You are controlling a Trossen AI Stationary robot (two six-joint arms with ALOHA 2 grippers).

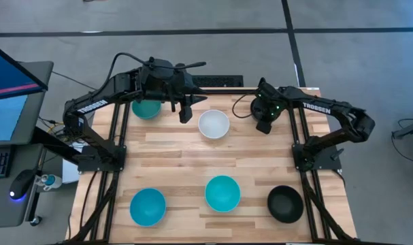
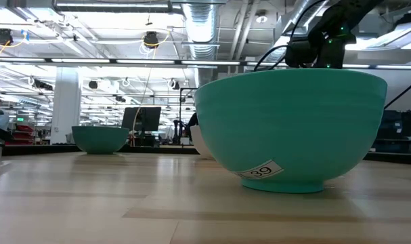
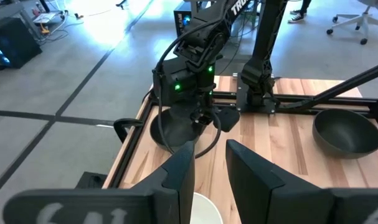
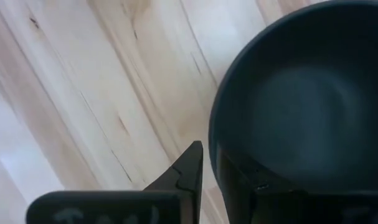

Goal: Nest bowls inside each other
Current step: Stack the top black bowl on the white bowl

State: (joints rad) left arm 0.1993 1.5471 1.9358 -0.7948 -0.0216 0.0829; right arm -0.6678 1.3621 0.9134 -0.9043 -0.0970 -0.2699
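My right gripper (image 1: 264, 122) (image 4: 210, 168) points down at the table's far right corner, part open at the rim of a black bowl (image 4: 301, 106) (image 3: 173, 127) that it mostly hides from above. My left gripper (image 1: 186, 114) (image 3: 210, 168) is open and hovers just left of the white bowl (image 1: 213, 124) (image 3: 204, 208), touching nothing. The dark teal bowl (image 1: 146, 107) (image 2: 100, 139) stands under the left arm. Two turquoise bowls (image 1: 147, 206) (image 1: 222, 192) (image 2: 293, 129) and a second black bowl (image 1: 285, 203) (image 3: 344, 130) stand upright along the near edge. My right gripper straddles the black bowl's rim (image 4: 215, 149), with one finger (image 4: 189, 171) outside the wall and the other finger (image 4: 245, 183) inside the hollow. It comes from above, pointing down. The bowl is upright; in the left wrist view its base seems to rest on the table.
The wooden table (image 1: 172, 156) has a bare strip across its middle between the far and near rows of bowls. Black frame rails (image 1: 114, 146) (image 1: 303, 146) run along both sides. A monitor, keyboard and mouse (image 1: 19, 184) sit off the table's left side.
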